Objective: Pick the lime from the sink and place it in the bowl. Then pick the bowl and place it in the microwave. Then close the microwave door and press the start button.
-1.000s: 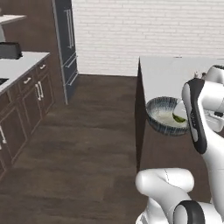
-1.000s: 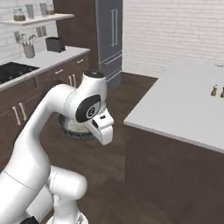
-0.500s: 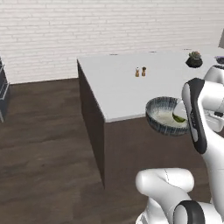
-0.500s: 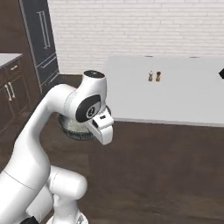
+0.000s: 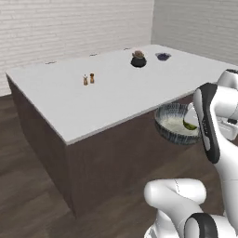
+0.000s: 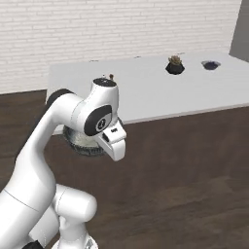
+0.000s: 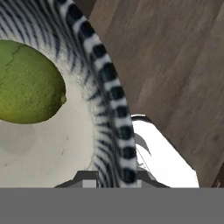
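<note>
gripper [image 7: 110, 177] clamped on rim of bowl [image 5: 175, 124], one finger each side | bowl carried off the floor, just in front of island counter [image 5: 93, 100] | lime [image 7: 27, 83] resting inside bowl, near far wall

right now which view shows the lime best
The hand view: the lime is large and sharp on the pale floor of the bowl. The left base view shows a small green sliver; the right base view has the arm across the bowl.

A grey-topped island [image 5: 107, 95] carries two small shakers [image 5: 88, 79], a dark potted plant [image 5: 138, 59] and a small dark dish [image 5: 162, 56].
</note>
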Robot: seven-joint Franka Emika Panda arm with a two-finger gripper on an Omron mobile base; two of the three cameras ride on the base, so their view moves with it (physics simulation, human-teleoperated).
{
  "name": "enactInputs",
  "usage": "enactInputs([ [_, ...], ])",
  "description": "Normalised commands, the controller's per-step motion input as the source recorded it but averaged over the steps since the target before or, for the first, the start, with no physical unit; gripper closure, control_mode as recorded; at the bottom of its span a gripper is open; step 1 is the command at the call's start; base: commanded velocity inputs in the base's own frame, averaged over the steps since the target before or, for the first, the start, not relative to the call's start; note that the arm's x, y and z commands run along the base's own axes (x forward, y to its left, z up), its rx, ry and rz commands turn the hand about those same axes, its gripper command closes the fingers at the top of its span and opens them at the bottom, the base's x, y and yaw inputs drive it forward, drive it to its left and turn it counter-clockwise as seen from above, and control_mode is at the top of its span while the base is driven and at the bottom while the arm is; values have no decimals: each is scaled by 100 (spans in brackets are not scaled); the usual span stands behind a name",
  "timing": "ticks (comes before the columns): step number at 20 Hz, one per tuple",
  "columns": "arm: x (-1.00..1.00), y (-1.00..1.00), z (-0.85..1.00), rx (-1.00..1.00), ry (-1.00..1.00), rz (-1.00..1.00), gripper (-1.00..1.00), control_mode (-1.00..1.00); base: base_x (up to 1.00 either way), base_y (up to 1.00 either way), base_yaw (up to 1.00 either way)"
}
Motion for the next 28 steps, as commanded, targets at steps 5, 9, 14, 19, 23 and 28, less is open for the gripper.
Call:
enactInputs([
  [5, 0, 0, 0, 0, 0, 0, 100, 100, 2, 0, -61],
  [9, 0, 0, 0, 0, 0, 0, 100, 100, 12, 3, -63],
  [14, 0, 0, 0, 0, 0, 0, 100, 100, 26, 6, -63],
  [19, 0, 0, 0, 0, 0, 0, 100, 100, 47, 34, -60],
  [23, 0, 0, 0, 0, 0, 0, 100, 100, 66, 61, -48],
  [28, 0, 0, 0, 0, 0, 0, 100, 100, 72, 73, -39],
])
